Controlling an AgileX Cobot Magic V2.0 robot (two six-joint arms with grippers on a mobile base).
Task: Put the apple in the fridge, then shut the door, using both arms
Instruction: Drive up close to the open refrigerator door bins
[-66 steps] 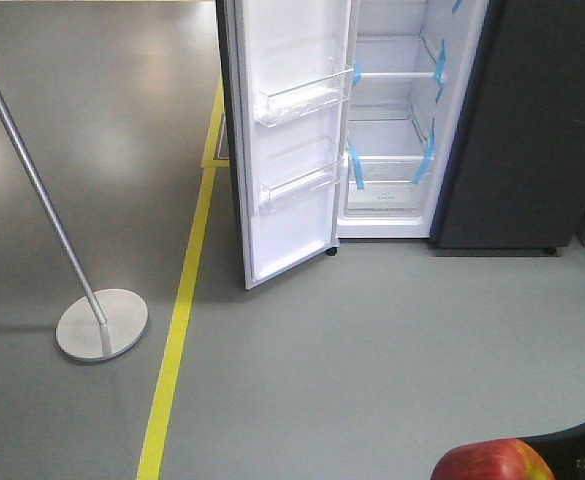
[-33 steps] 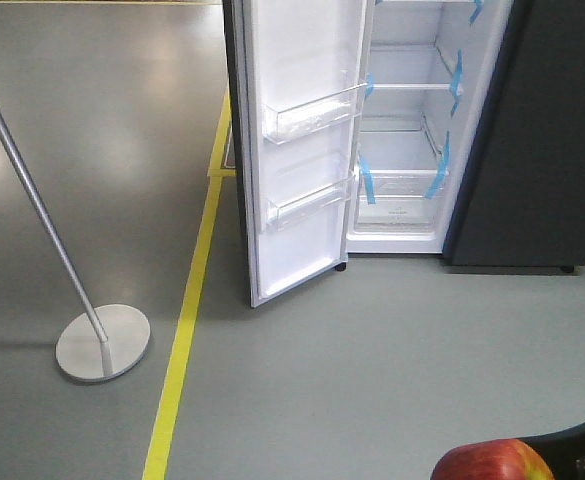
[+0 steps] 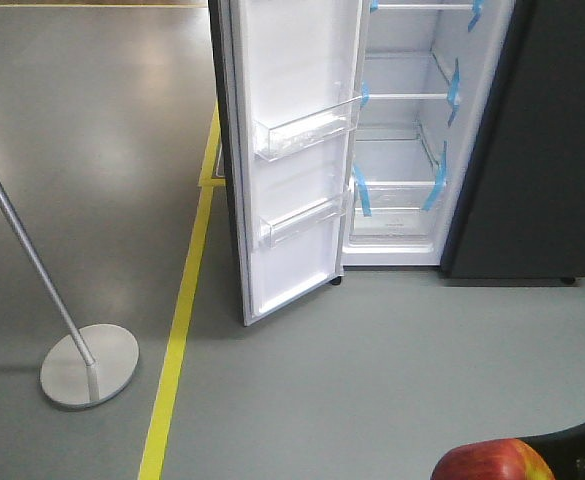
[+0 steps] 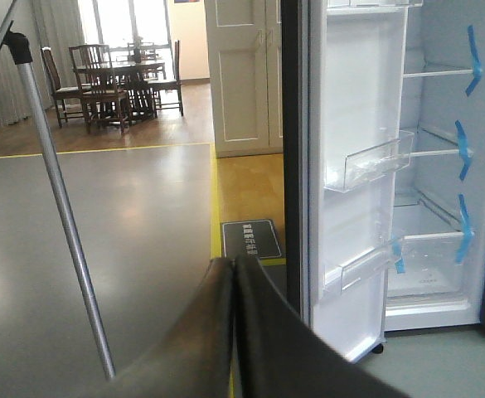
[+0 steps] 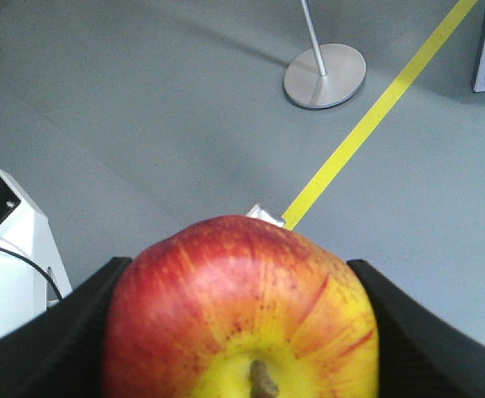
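Bright, even light; soft glare on floor [image 3: 122,150].

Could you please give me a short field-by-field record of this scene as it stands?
apple: held in the right pincer, stem toward the wrist camera
left pincer: shut, holding nothing
fridge: ahead of the robot, white shelves marked with blue tape
door: swung wide open, its two clear bins look empty
floor: grey, with a yellow line and a metal stand left of it
task stage: apple not yet in fridge
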